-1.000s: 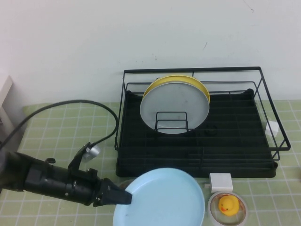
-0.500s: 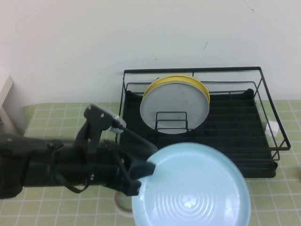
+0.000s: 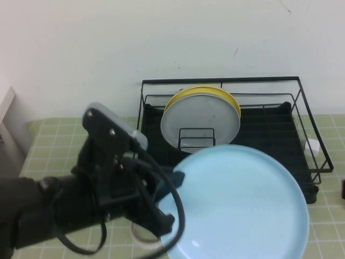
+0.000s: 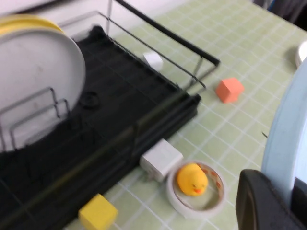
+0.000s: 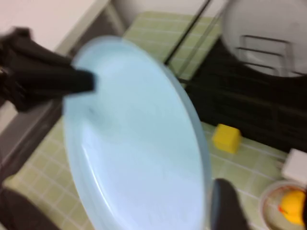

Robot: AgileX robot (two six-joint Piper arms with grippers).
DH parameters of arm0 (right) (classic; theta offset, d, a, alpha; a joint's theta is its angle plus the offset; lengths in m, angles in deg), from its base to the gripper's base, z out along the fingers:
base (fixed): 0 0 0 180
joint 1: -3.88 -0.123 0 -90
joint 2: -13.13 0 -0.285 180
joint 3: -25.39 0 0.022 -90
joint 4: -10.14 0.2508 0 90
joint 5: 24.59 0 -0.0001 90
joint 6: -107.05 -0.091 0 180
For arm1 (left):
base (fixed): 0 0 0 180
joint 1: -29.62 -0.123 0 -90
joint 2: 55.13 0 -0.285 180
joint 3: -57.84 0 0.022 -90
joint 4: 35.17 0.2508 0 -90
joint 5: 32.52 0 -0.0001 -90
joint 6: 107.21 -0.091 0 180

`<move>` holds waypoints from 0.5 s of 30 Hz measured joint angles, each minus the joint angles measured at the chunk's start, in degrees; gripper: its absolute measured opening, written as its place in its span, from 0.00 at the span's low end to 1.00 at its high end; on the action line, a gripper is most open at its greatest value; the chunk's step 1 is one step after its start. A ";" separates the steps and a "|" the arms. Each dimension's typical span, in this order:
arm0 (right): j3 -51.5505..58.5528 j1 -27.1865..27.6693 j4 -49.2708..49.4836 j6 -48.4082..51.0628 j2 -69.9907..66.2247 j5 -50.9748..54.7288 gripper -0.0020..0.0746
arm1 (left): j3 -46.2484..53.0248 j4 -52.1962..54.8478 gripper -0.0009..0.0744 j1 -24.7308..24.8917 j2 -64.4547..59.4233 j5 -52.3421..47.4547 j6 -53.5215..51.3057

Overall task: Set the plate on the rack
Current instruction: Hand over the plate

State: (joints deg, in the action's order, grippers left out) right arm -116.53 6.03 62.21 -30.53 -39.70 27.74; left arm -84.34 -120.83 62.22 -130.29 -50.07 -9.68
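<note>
The light-blue plate [image 3: 242,205] is lifted off the table and tilted, and it covers the front of the rack [image 3: 221,81] in the high view. My left gripper [image 3: 167,202] is shut on the plate's left rim; the left wrist view shows its fingers [image 4: 261,201] clamped on the plate's edge [image 4: 288,143]. The black wire rack [image 4: 115,124] holds a grey-white plate [image 3: 200,121] and a yellow plate [image 3: 202,91] upright at its loop divider. My right gripper [image 5: 264,211] is open and empty, raised well above the table, beside the plate [image 5: 129,134].
A rubber duck [image 4: 193,179] sits in a tape ring in front of the rack. A white block [image 4: 160,158], a yellow cube [image 4: 98,213] and an orange cube [image 4: 229,89] lie on the green mat. A small white cube [image 3: 311,145] lies at the rack's right side.
My left arm has raised the plate off the table and swung it up and to the right. It now hides the duck and the rack's front edge in the high view.
</note>
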 joint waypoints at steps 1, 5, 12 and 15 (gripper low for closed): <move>-0.42 0.00 1.53 2.11 -1.60 0.36 0.48 | 0.37 0.00 0.03 0.70 0.00 0.14 0.00; -0.81 0.00 6.31 12.07 -6.81 2.49 0.58 | 0.98 -0.99 0.03 3.13 0.00 0.52 0.00; -0.81 -1.99 10.28 18.84 -12.81 7.03 0.60 | 1.07 -3.05 0.03 3.92 0.95 1.19 0.00; -0.84 -4.79 10.70 19.71 -14.89 7.03 0.60 | 1.07 -3.29 0.03 3.92 1.10 1.46 0.00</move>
State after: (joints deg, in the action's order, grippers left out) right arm -117.37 1.23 72.91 -10.82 -54.59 34.77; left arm -83.27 -124.12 66.14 -129.19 -48.61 -9.68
